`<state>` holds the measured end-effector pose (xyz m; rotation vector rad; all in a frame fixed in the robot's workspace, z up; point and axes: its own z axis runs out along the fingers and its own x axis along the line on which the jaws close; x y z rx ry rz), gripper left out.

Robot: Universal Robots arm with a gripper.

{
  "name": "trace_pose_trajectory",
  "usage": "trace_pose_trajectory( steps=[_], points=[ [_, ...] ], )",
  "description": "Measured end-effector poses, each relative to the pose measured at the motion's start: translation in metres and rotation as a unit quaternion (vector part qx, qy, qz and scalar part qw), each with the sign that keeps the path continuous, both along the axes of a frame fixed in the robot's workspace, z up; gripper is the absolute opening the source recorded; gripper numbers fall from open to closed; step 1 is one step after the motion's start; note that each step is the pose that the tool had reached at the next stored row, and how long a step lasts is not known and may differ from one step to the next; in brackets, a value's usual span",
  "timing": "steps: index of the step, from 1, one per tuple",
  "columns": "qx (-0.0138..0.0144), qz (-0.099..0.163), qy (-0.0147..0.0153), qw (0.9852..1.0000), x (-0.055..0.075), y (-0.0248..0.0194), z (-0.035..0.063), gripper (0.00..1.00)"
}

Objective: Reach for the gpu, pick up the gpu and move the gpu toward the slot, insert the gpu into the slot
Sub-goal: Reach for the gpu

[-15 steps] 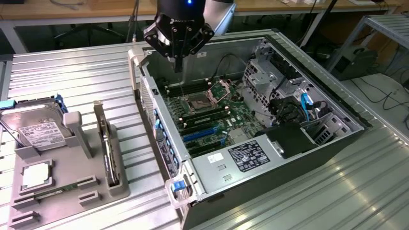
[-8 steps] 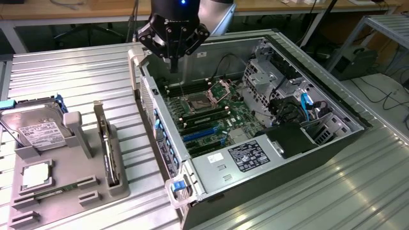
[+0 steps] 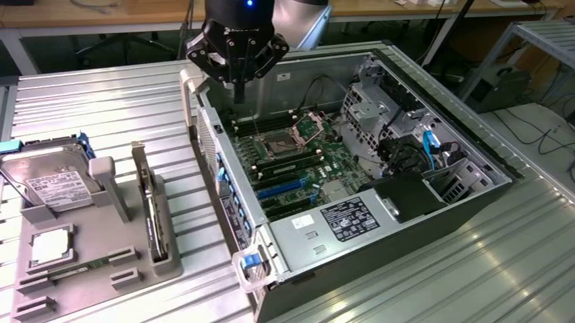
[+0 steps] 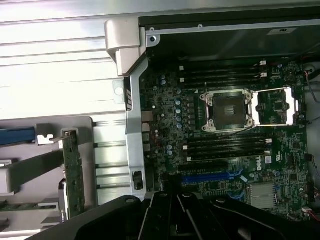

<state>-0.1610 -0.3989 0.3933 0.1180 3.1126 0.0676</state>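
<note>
Ribbed grey metal tabletop (image 3: 99,101) spans the exterior view. It carries an open black-and-silver computer case (image 3: 489,192) laid on its side and, toward the exterior view's left, a grey plastic parts holder (image 3: 99,245). The gpu (image 3: 151,202), a thin dark circuit card with a silvery bracket at one end, stands on edge in that holder, untouched. The black gripper (image 3: 238,93) hangs over the case wall nearest the holder, well apart from the card, its fingers pressed together on nothing.

From the wrist view, the closed gripper (image 4: 172,202) looks down on the green motherboard (image 4: 225,150) and its blue slot (image 4: 210,177). The gpu (image 4: 74,172) sits edge-up outside the case, in the holder. I judge the card light and stiff but fragile (bare components, exposed contacts), best pinched across its upper edge near mid-length.
</note>
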Motion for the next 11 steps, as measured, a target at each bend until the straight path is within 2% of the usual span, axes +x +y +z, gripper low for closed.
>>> trace_pose_trajectory(
  steps=[11],
  points=[
    [0.0000, 0.000, 0.0000, 1.0000, -0.012, 0.0000, 0.0000, 0.11]
  ],
)
